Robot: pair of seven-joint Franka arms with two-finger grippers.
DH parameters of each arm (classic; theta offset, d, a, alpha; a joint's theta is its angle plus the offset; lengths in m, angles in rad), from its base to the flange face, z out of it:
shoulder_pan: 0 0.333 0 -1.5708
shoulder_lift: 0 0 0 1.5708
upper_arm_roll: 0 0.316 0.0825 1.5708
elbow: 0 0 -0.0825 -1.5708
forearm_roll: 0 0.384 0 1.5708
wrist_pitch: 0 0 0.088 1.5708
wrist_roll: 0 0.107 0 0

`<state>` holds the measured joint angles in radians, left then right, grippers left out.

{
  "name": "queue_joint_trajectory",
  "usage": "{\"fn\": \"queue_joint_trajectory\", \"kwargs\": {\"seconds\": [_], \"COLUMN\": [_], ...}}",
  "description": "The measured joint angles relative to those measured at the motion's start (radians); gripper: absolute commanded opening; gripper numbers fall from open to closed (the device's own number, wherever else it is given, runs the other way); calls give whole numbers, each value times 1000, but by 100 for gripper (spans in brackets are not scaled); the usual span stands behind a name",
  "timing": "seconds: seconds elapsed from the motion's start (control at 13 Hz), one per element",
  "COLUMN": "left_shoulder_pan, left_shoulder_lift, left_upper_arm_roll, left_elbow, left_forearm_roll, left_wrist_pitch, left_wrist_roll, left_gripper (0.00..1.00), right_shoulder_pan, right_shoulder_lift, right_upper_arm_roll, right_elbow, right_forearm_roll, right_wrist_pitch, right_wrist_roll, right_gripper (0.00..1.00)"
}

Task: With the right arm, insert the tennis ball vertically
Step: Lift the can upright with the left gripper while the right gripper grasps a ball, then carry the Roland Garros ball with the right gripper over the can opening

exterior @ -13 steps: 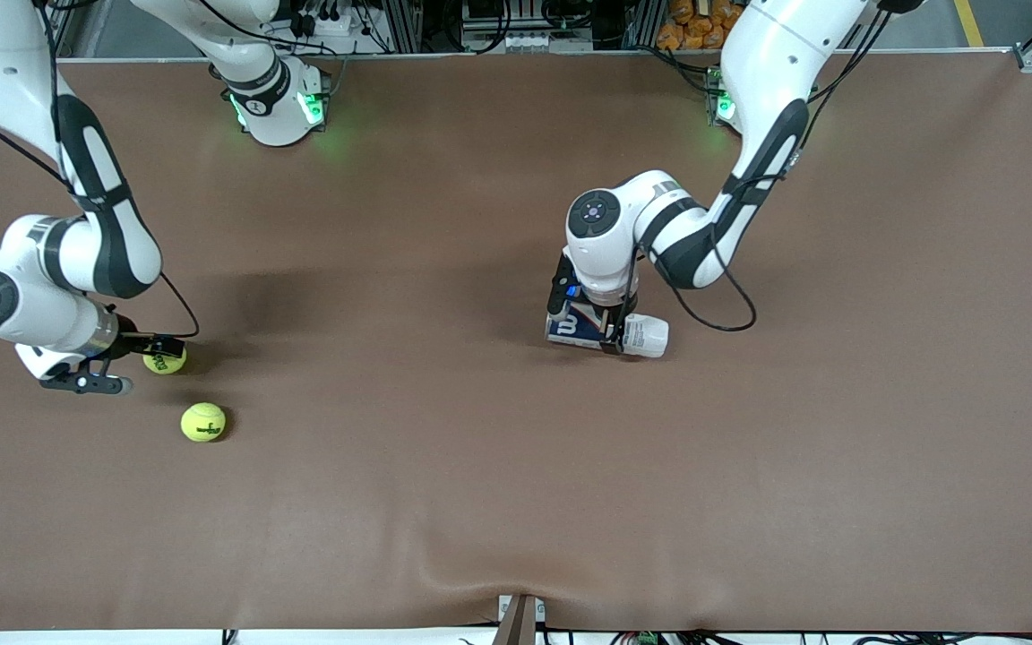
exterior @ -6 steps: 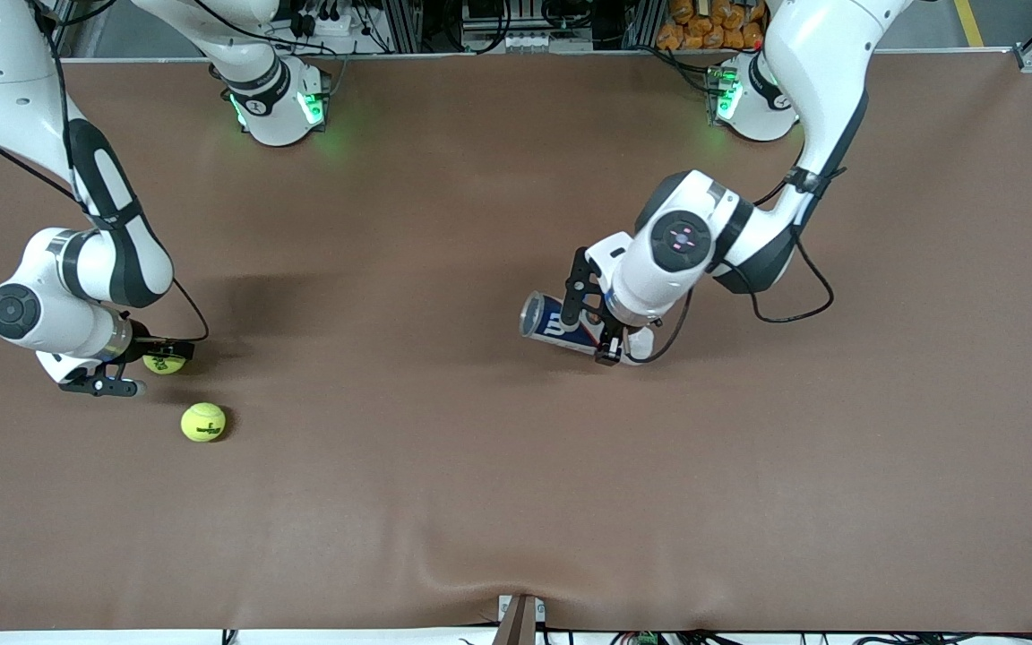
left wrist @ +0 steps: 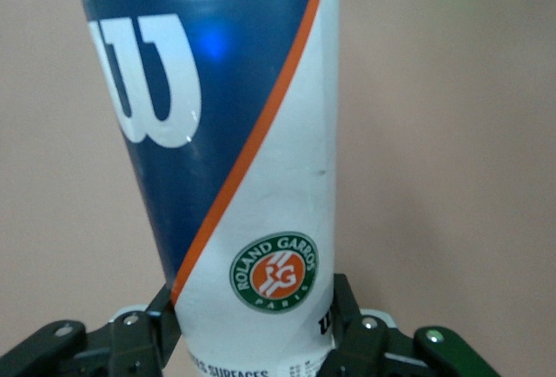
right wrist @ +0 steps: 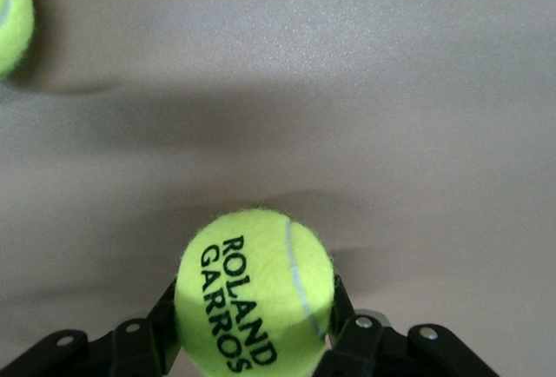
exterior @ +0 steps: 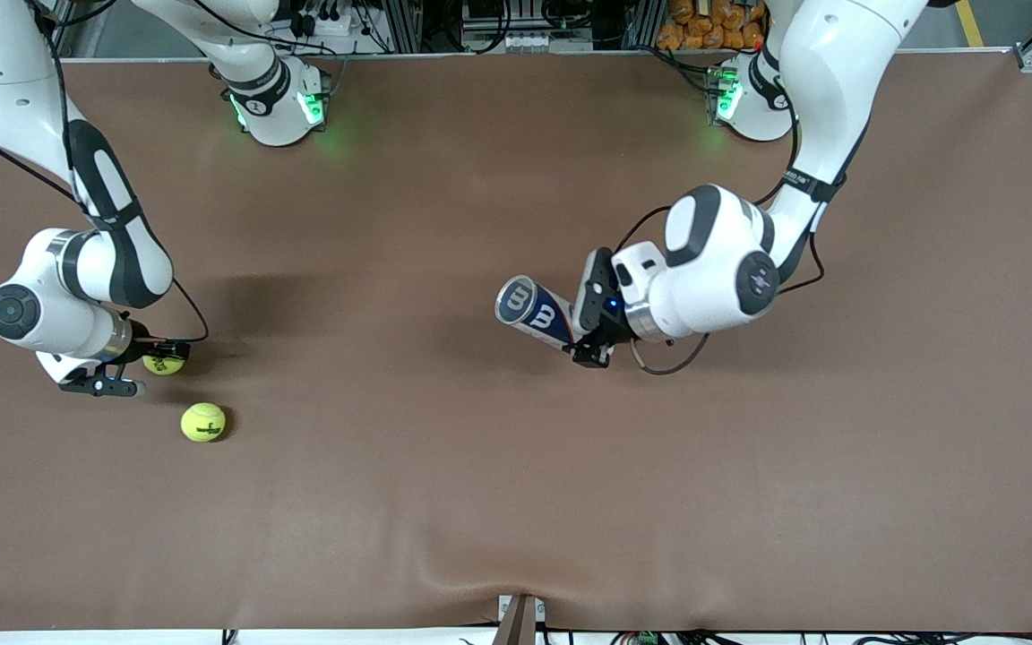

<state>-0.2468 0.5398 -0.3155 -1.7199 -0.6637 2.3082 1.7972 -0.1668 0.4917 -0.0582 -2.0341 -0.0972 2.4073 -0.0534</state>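
Front view shows the right tool point(exterior: 153, 363) low at the right arm's end of the desk point(exterior: 516, 502), its fingers clamped on a tennis ball point(exterior: 162, 364); a second ball point(exterior: 203, 422) lies just nearer the camera, apart from it; the left tool point(exterior: 592, 327) grips a tilted ball can point(exterior: 534, 309) over the middle of the desk, open mouth toward the right arm's end.

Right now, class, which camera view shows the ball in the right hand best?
The right wrist view: the held tennis ball sits at its bottom centre, clamped between the fingers, lettering readable. In the front view it is small, half hidden by the right hand. The left wrist view misses it.
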Motion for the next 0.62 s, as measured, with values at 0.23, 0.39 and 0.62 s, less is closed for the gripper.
{"fn": "queue_joint_trajectory", "kwargs": {"seconds": [0.23, 0.39, 0.62], "left_shoulder_pan": [-6, -28, -63], "left_shoulder_lift": [50, 83, 158], "left_upper_arm_roll": [-5, -8, -9], "left_elbow": [6, 7, 6], "left_forearm_roll": [-264, -431, -736], "left_wrist_pitch": [22, 39, 48], "left_wrist_roll": [210, 336, 594], "left_gripper": [70, 70, 70], "right_shoulder_pan": [0, 0, 1], "right_shoulder_lift": [-3, -23, -86], "right_upper_arm_roll": [1, 3, 13], "right_elbow": [24, 46, 98], "right_forearm_roll": [0, 0, 0], "right_wrist_pitch": [5, -15, -199], "right_wrist_roll": [-3, -21, -33], "right_gripper": [43, 44, 44]}}
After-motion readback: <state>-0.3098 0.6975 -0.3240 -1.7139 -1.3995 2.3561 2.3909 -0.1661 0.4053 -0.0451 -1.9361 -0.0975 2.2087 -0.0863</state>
